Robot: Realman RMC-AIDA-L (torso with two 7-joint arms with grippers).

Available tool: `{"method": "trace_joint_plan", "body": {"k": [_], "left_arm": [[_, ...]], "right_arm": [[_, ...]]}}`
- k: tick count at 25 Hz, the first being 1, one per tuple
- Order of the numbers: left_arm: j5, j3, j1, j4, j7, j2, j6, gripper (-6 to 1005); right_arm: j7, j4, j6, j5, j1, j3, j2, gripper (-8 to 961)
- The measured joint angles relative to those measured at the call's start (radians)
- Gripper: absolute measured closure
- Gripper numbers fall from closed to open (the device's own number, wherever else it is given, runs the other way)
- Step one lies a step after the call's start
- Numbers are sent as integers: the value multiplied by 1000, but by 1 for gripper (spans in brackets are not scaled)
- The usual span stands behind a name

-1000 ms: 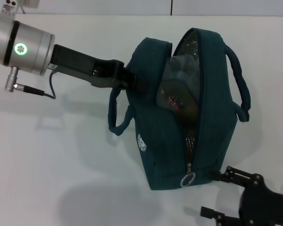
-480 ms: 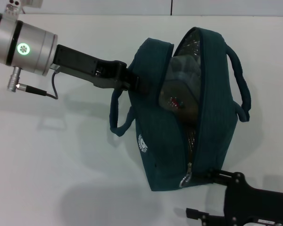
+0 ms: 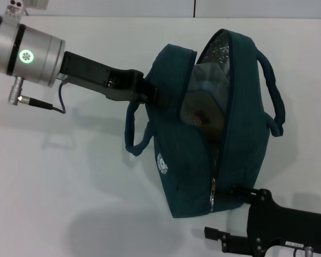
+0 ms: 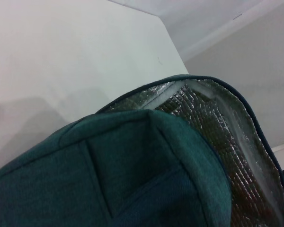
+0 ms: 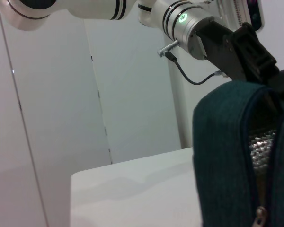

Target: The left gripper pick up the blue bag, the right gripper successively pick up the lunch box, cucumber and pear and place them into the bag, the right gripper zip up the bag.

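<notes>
On the white table (image 3: 69,176), near the middle of the scene, stands the blue bag (image 3: 187,166), with its zipper opening turned toward the right and gaping wide at the far end. The silver foil lining (image 4: 213,123) shows inside the open mouth. Inside the bag, in the upper part of the opening, lies the lunch box (image 3: 203,101), clear plastic with a small red mark on it; below it something dark is visible, but I cannot tell what it is. The cucumber and the pear are not recognisable from any view.

The left gripper (image 3: 150,95) reaches in from the far left and touches the left top edge of the bag, just above the left loop handle (image 3: 134,134). Its fingers are pressed together on the fabric of the bag's rim, so it is pinching the blue bag.

The right gripper (image 3: 227,211) is at the near right, low beside the near end of the bag. Its two fingers are spread apart: the farther finger (image 3: 241,190) lies just beside the zipper pull (image 3: 212,194) at the closed near end of the zipper, and the nearer finger (image 3: 219,234) stays away from the bag. Whether the farther finger touches the pull, I cannot tell.
</notes>
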Motion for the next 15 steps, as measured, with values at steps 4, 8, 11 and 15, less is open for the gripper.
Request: {"method": "trace_joint_plan", "body": {"k": [4,8,11,15], "left_arm": [[0,0,-1,0,0,0,0,936],[0,0,1,0,0,1,0,936],[0,0,2,0,0,2,0,935],[1,0,2,0,0,3,0,935]], "right_arm": [[0,-28,11,1,6,-48,1,225],[0,-34,25,14,7,-63,1,226],[1,-27,30,35,3,-63,-1,227],[1,-21,30,39,1,-61,-2,229]]}}
